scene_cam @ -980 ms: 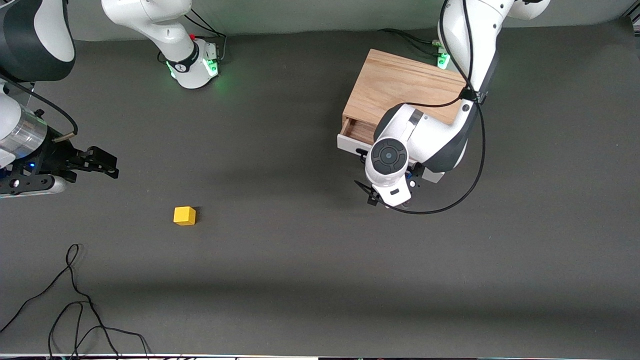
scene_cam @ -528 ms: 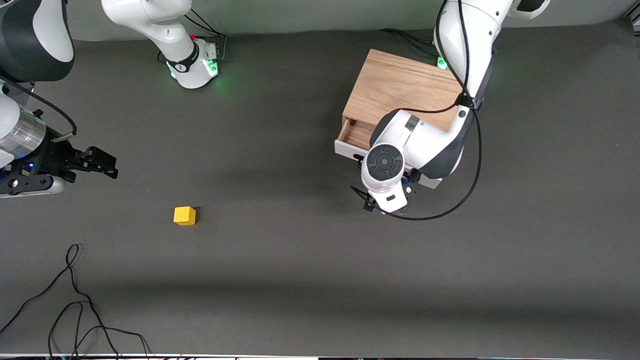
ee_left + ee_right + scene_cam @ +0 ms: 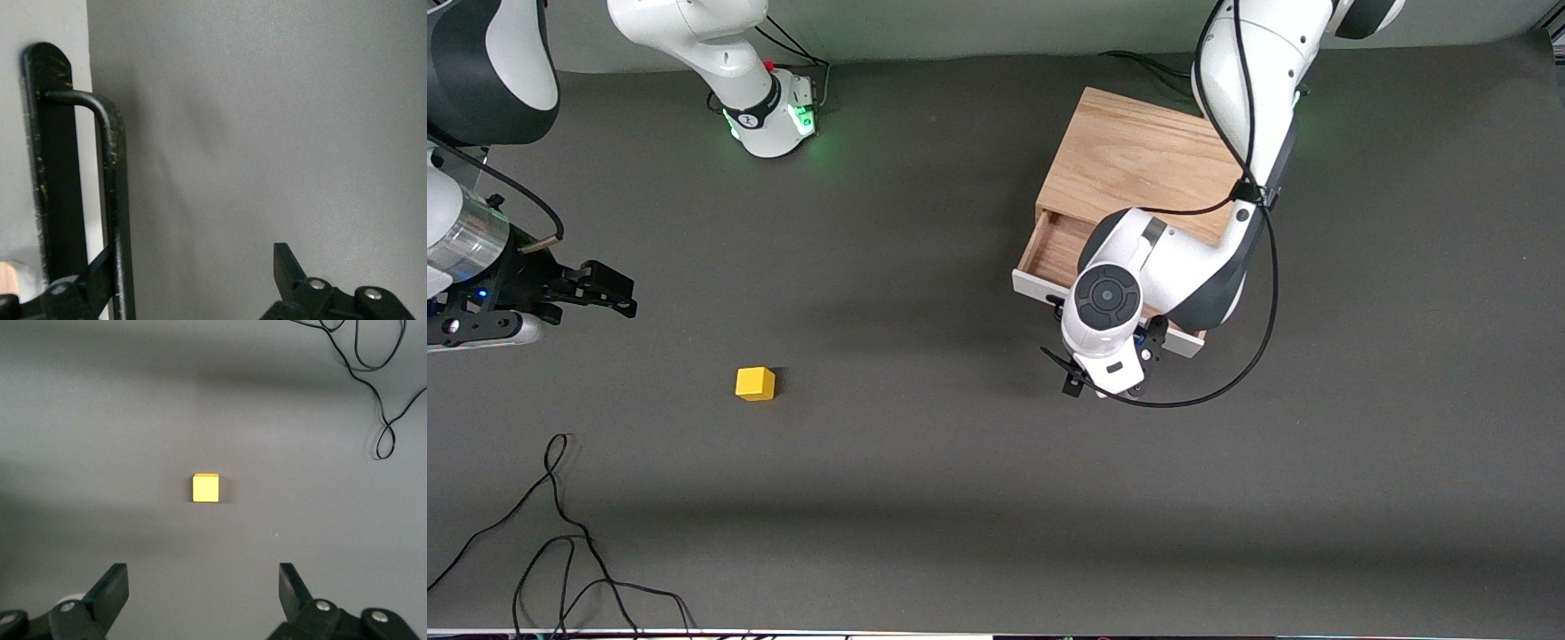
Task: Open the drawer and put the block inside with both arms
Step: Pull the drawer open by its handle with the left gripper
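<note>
The light-wood cabinet (image 3: pixel 1138 160) stands toward the left arm's end of the table. Its drawer (image 3: pixel 1054 249) is partly out, brown inside, with the white front panel (image 3: pixel 1036 289) facing the front camera. My left gripper (image 3: pixel 193 273) is at that panel, open, with the black wire handle (image 3: pixel 113 200) between its fingers, close against one of them. The left arm's wrist (image 3: pixel 1107 302) hides part of the handle in the front view. The yellow block (image 3: pixel 755 383) (image 3: pixel 205 488) lies on the table toward the right arm's end. My right gripper (image 3: pixel 630 298) (image 3: pixel 203 583) hangs open above the table beside the block, holding nothing.
A loose black cable (image 3: pixel 560 533) (image 3: pixel 373 380) curls on the mat nearer the front camera than the block. The right arm's green-lit base (image 3: pixel 769 116) stands at the table's back edge. Dark mat (image 3: pixel 925 444) stretches between block and drawer.
The drawer has slid farther out of the cabinet toward the front camera, and the left arm's wrist has moved with it. The right arm and the block have not moved.
</note>
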### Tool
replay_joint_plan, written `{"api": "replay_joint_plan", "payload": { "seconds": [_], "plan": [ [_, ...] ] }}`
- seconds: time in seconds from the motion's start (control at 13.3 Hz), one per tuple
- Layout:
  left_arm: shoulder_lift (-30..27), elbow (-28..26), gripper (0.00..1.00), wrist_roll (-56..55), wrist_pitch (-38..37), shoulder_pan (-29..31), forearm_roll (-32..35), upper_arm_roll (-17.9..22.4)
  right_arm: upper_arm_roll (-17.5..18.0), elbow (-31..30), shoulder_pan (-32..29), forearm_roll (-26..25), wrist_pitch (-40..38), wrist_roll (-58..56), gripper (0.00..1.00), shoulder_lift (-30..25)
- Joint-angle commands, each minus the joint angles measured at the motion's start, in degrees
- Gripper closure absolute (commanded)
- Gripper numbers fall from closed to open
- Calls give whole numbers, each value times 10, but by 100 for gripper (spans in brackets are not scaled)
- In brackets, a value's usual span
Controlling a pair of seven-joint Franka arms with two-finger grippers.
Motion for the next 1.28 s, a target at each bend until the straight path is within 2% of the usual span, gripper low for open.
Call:
{"api": "replay_joint_plan", "payload": {
  "seconds": [0.0, 0.75, 0.98, 1.21],
  "plan": [
    [17, 32, 0, -3, 36, -5, 11, 4, 0, 2, 2, -4, 2, 9, 0, -4],
    [17, 53, 0, -1, 69, -3, 26, 5, 0, 1, 2, -4, 2, 9, 0, -4],
    [4, 82, 0, 1, 48, 8, 32, 5, 0, 1, 2, -4, 2, 9, 0, -5],
    [-4, 146, 0, 27, -53, 40, 25, 3, 0, 2, 2, -4, 2, 9, 0, -5]
  ]
}}
